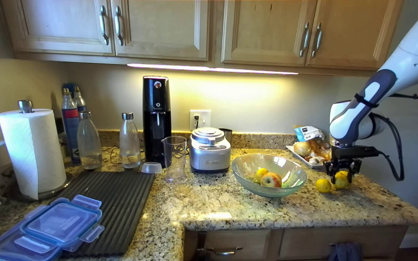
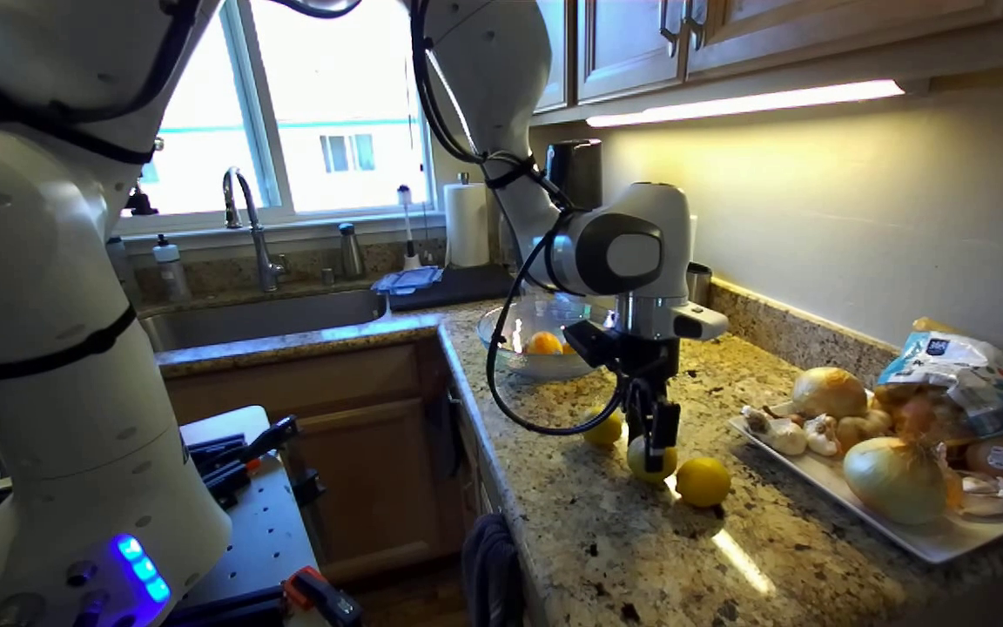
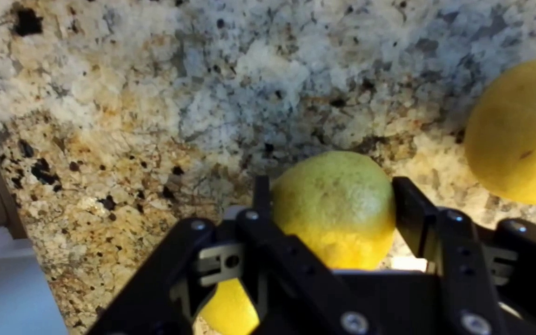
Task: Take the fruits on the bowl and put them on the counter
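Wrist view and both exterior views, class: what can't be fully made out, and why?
Wrist view: much of the lower fruit, hidden by the gripper.
Wrist view: right-hand fruit, cut off by the edge.
An exterior view: right side of the bowl, behind the gripper.
An exterior view: part of the bowl's yellow fruit, hidden by the apple.
Both exterior views: towel, cut off by the bottom edge.

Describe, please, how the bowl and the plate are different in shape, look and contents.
Shape: the bowl is round with raised, sloping sides, while the plate is nearly flat with straight edges.
Look: the bowl is see-through glass with a green tint; the plate is solid white.
Contents: the bowl holds an apple and at least one yellow fruit; the plate carries onions and garlic.
Both rest on the counter and hold food.
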Controlling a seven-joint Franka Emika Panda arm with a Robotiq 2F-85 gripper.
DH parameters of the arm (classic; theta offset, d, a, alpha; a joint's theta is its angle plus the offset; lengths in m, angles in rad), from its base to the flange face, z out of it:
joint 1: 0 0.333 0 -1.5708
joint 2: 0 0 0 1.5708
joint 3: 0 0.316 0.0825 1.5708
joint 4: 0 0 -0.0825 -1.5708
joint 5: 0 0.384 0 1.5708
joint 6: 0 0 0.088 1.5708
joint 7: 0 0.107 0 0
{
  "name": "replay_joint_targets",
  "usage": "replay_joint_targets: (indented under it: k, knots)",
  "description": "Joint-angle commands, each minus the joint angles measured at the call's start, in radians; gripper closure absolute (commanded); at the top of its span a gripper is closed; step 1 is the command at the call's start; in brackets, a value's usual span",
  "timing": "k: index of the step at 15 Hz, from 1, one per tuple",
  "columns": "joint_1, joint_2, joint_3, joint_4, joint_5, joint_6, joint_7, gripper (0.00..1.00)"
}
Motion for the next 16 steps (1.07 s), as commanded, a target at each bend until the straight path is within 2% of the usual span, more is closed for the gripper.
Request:
replay_joint_targets:
  k: [1, 3, 7, 9, 16]
  knots:
    - [0.033, -0.081, -0.022, -0.095, -0.011, 0.067, -0.001, 0.05]
    - [0.056, -0.103, -0.037, -0.116, -0.032, 0.103, 0.001, 0.0]
    - [0.096, -0.156, -0.059, -0.136, -0.077, 0.118, 0.005, 0.0]
    - [0.098, -0.191, -0.04, -0.136, -0.078, 0.091, -0.014, 0.0]
    - [0.189, -0.299, -0.007, -0.127, -0.149, 0.047, 0.031, 0.0]
